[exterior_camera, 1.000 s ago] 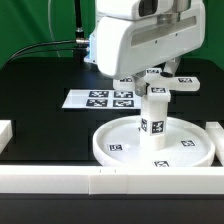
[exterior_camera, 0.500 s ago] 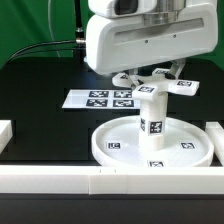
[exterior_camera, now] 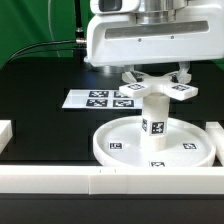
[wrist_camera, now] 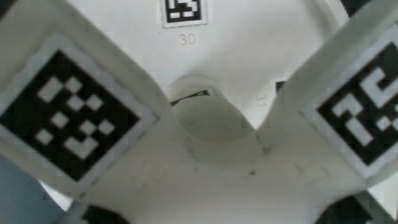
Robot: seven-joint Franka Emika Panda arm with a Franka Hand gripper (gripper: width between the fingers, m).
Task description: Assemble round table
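Toward the front right of the black tabletop (exterior_camera: 40, 80), the big round disc (exterior_camera: 108, 150) is lying flat with its rim up. The short thick leg (exterior_camera: 153, 118) is standing straight up in the middle of the disc, and it is showing a square tag on its side. The little cross-shaped foot (exterior_camera: 157, 88) is sitting on top of the leg, with its arms sticking out to the sides.

The gripper (exterior_camera: 156, 74) is hanging right over the foot, very close to it. The big white body of the arm is just above the fingers. They are pinching the foot.

In the wrist view the foot (wrist_camera: 214, 125) is filling almost the whole picture, with a tag on each arm. A bit of the disc (wrist_camera: 187, 40) is peeking out between two of the arms.

Behind the disc, toward the exterior view's left, the marker board (exterior_camera: 100, 98) is lying flat on the tabletop. A long white rail (exterior_camera: 60, 180) is running along the near edge, just in front of the disc.
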